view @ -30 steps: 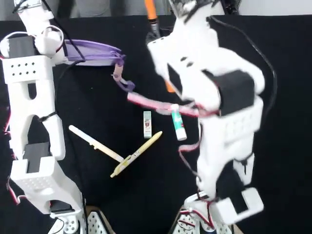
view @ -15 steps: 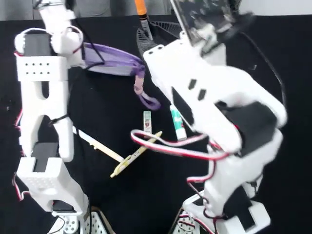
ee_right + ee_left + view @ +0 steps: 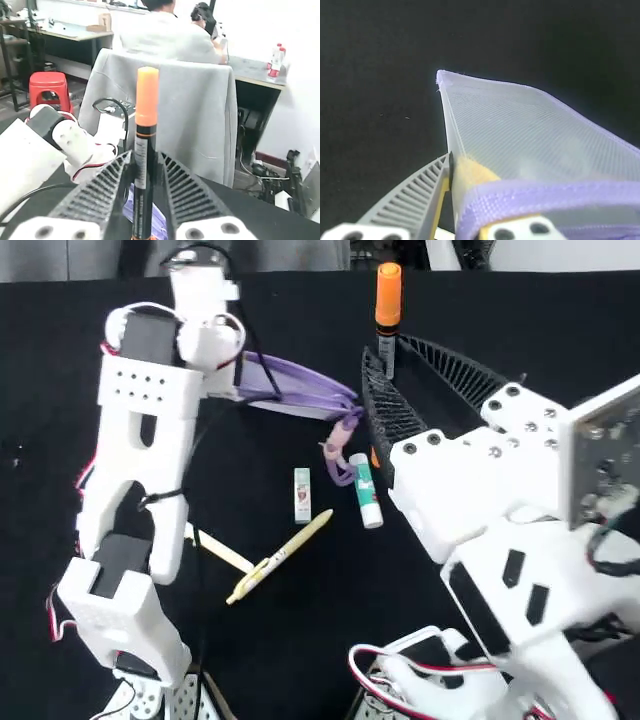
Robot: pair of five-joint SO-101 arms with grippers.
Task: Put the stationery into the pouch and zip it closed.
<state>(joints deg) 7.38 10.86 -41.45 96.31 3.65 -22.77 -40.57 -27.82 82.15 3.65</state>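
Jaws, left: clamped on the rim of the purple mesh pouch (image 3: pixel 530 135), which extends from them over the far part of the worktop (image 3: pixel 60 370), its loop strap (image 3: pixel 340 455) dangling just beside the glue stick (image 3: pixel 365 492). Jaws, right: closed around the orange-capped marker (image 3: pixel 147 100), held upright near the pouch's strap end. Loose on the worktop, not yet packed: glue stick; small label-wrapped block (image 3: pixel 302 495); yellow pen (image 3: pixel 280 555); white pen (image 3: pixel 222 553), partly behind the left arm, its end meeting the yellow pen. Pouch mouth: open or zipped cannot be told. Handling note, as judgement: the step in hand is loading the marker. It wants tilting from upright to lie along the pouch's length, entering at the mouth while the left jaws hold the rim taut. Release is best made only once most of the barrel sits inside, since soft mesh may fold and shed it.
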